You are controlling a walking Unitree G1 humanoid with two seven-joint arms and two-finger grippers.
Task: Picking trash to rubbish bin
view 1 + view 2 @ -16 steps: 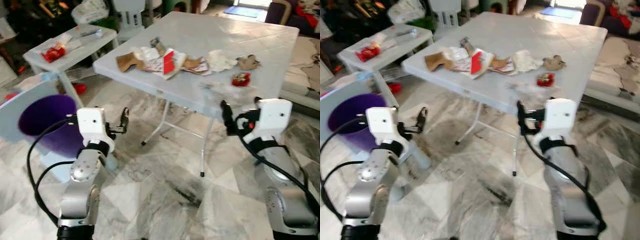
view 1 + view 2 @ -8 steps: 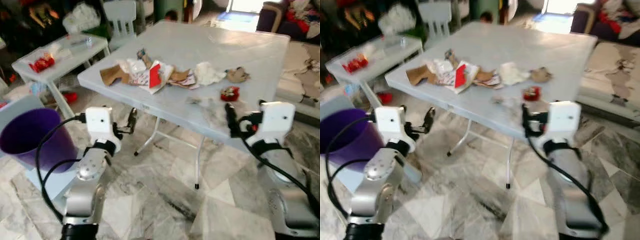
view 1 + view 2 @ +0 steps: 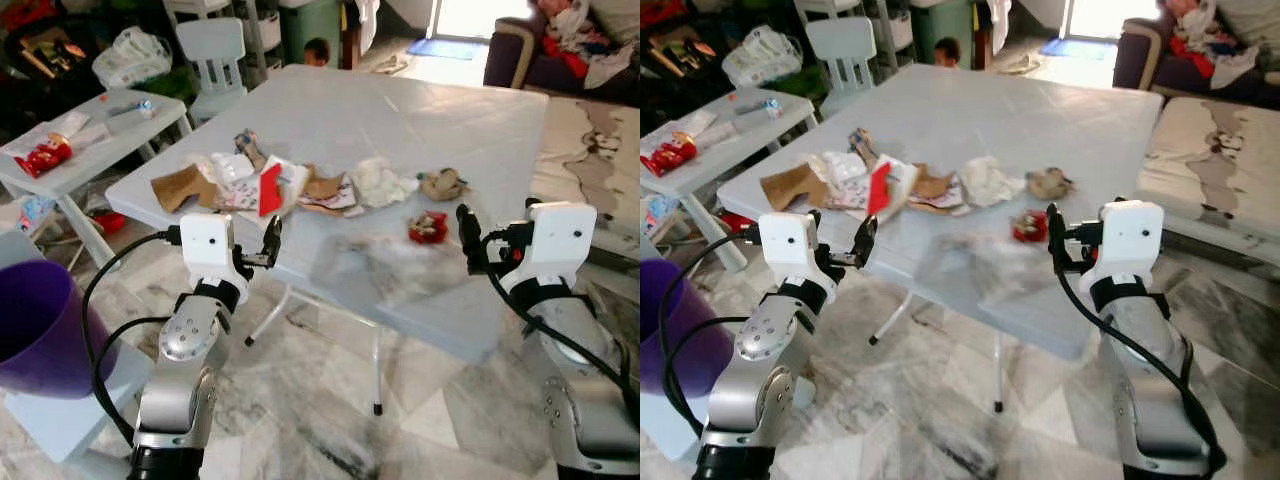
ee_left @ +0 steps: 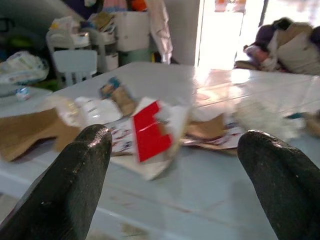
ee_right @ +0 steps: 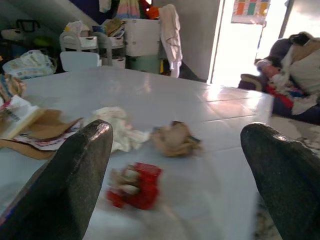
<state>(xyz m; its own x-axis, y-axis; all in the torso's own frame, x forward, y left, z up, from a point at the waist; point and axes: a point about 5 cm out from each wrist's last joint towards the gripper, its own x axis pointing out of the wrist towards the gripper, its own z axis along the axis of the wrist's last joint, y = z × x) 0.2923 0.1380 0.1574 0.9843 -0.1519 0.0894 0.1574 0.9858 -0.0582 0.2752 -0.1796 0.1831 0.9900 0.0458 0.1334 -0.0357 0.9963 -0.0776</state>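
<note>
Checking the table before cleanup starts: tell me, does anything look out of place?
Yes: litter is strewn on the white table: torn cardboard, a red-and-white wrapper, crumpled tissue and a crushed red packet.

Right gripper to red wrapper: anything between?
Yes: a clear plastic sheet on the tabletop between the right gripper and the red wrapper, per right wrist view.

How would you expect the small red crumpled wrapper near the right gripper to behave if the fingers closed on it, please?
The red wrapper looks crumpled and thin, so it is probably very light and would squash rather than resist. Lying loose on the smooth table, it may slide away from the right gripper if nudged.
</note>
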